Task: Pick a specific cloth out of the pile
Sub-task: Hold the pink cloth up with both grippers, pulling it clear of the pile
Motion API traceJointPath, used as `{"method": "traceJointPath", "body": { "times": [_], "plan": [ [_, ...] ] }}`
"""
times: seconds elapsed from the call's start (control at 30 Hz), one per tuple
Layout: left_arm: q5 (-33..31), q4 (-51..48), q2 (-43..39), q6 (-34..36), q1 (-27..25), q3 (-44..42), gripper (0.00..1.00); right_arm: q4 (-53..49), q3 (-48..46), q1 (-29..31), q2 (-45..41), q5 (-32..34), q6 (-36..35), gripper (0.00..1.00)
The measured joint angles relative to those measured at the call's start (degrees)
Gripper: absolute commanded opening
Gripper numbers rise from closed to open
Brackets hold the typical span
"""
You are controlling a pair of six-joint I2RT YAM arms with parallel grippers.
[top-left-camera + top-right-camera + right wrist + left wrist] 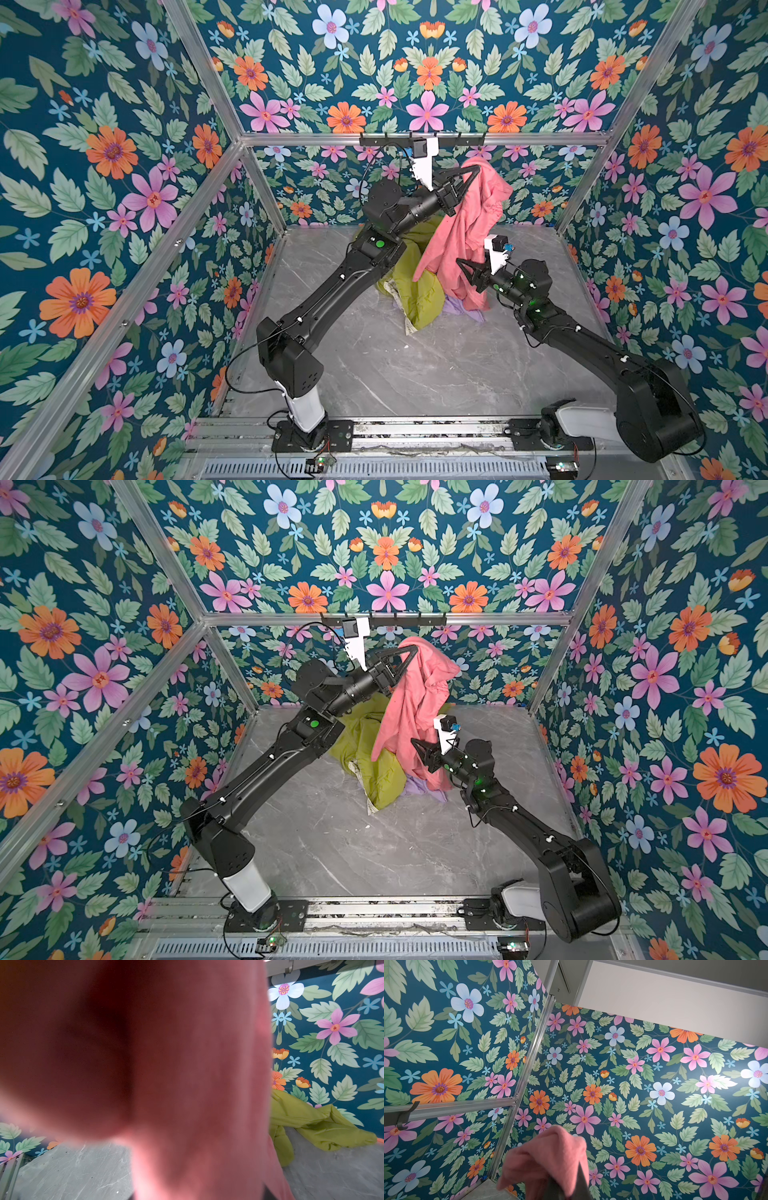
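cloth (457, 232) hangs clamped in left pincer (476, 168), blurring right wrist view; right pincer (460, 262): cannot tell.

Grey table (436, 374) with thin white lines like stone, in both top views (374, 854). Toward the back, a pile (436, 307) of clothes right on it. Biggest there: a green jacket (417, 301), all crumpled, from near the back wall to about the middle, with a bit of cream lining at the front end. Just beside it on the right, a small lilac cloth (455, 311), flat on the grey top. Over the lilac one, the low end of a hanging pink cloth (461, 237); touching the table or not, hard to tell. A tiny white speck (409, 346) just in front of the jacket. Along the front edge, a metal rail (415, 432).
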Motion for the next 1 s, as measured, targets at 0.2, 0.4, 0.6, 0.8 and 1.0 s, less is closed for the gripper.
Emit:
{"method": "traceJointPath", "body": {
  "times": [0.2, 0.4, 0.6, 0.8, 1.0],
  "plan": [
    [-0.6, 0.4, -0.9, 1.2, 0.0, -1.2, 0.0, -0.7, 0.3, 0.0, -2.4, 0.0, 0.0, 0.26],
    [-2.0, 0.4, -3.1, 2.8, 0.0, -3.0, 0.0, -4.0, 0.5, 0.0, -6.7, 0.1, 0.0, 0.14],
    [-3.3, 0.5, -3.9, 3.7, 0.3, -3.3, 0.0, -6.6, 0.7, 0.0, -9.8, 1.0, -1.0, 0.04],
    [-3.9, 0.4, -4.0, 4.1, 0.3, -3.1, 0.0, -9.4, 1.9, 0.0, -11.6, 1.6, -1.8, 0.01],
    [-5.0, 0.1, -5.7, 4.7, 0.4, -4.0, 0.0, -12.0, 3.5, 0.0, -13.8, 2.3, -3.0, 0.0]
  ]
}}
